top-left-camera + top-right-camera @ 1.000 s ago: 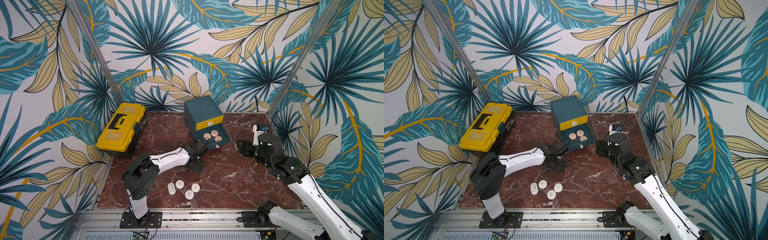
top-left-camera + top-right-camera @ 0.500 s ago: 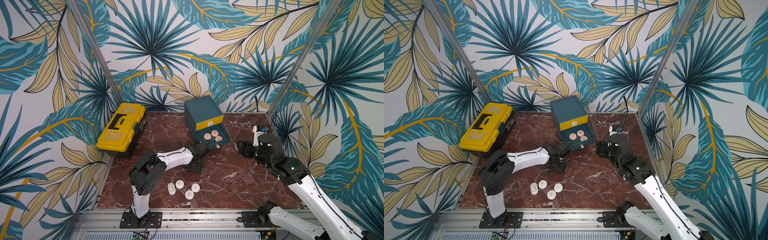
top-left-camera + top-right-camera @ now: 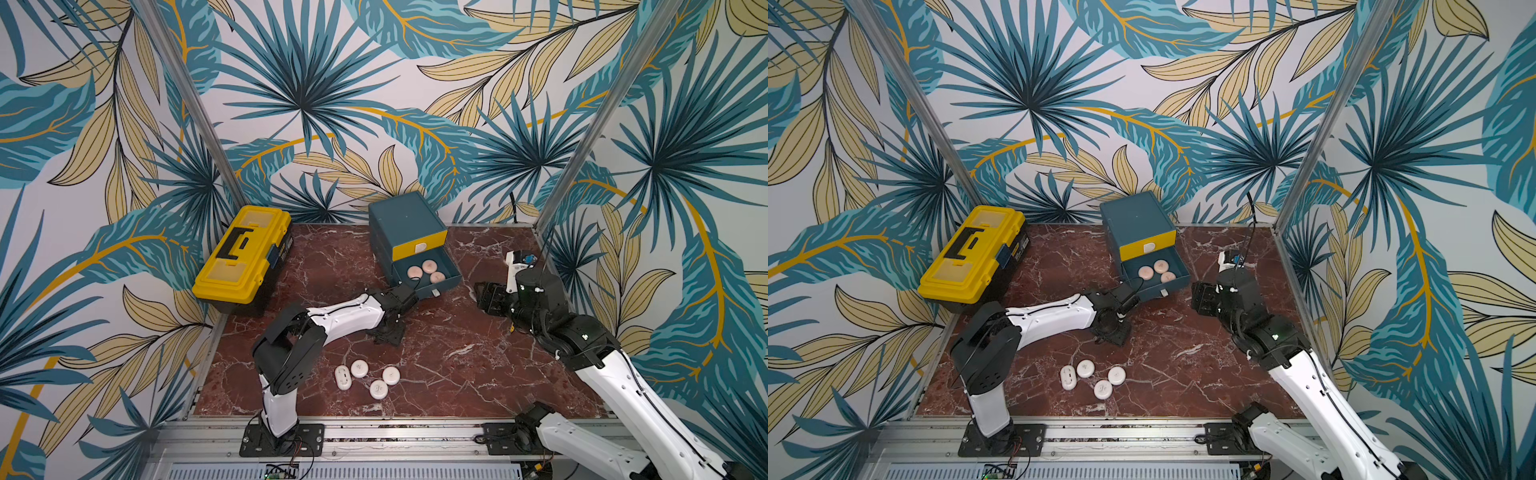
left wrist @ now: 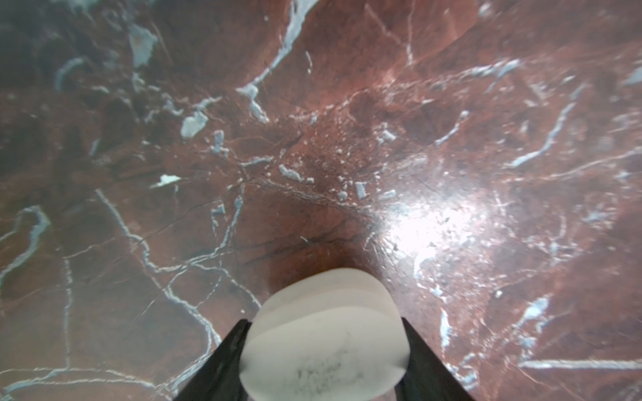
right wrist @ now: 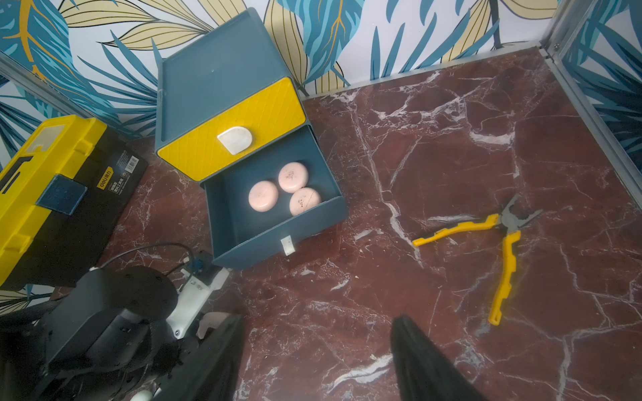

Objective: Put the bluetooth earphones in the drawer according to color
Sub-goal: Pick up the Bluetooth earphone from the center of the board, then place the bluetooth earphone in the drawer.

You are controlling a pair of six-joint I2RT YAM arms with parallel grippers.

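four white cases (image 3: 378,389) lie loose on the desk (image 3: 457,332), untouched. just past them the left end effector (image 3: 388,332) is low over the marble, off the front corner of the open teal drawer (image 5: 243,222), and that's the worry. the pale case (image 4: 323,305) in it is smooth and rounded, so a pinch off its widest line could squirt it out across the desk. it's low too: a flat carry would knock the drawer's front wall and might shove the cabinet (image 3: 405,220) back. colour's another trap, since in the wrist view the case reads washed-out, pinkish at best, and a wrong call lands it with the wrong set. three peach-pink cases (image 5: 293,177) crowd the drawer's right side, so a drop onto them may roll. further right, the right end effector (image 5: 318,317) hangs close by the drawer front, a tight lane if both arms go in.

now the grips. the left one is at a middling width, fingers (image 4: 222,364) against both sides of the pale case; whether it's lifted off the desk, i can't tell. the right one is spread wide, holding nothing, touching nothing.
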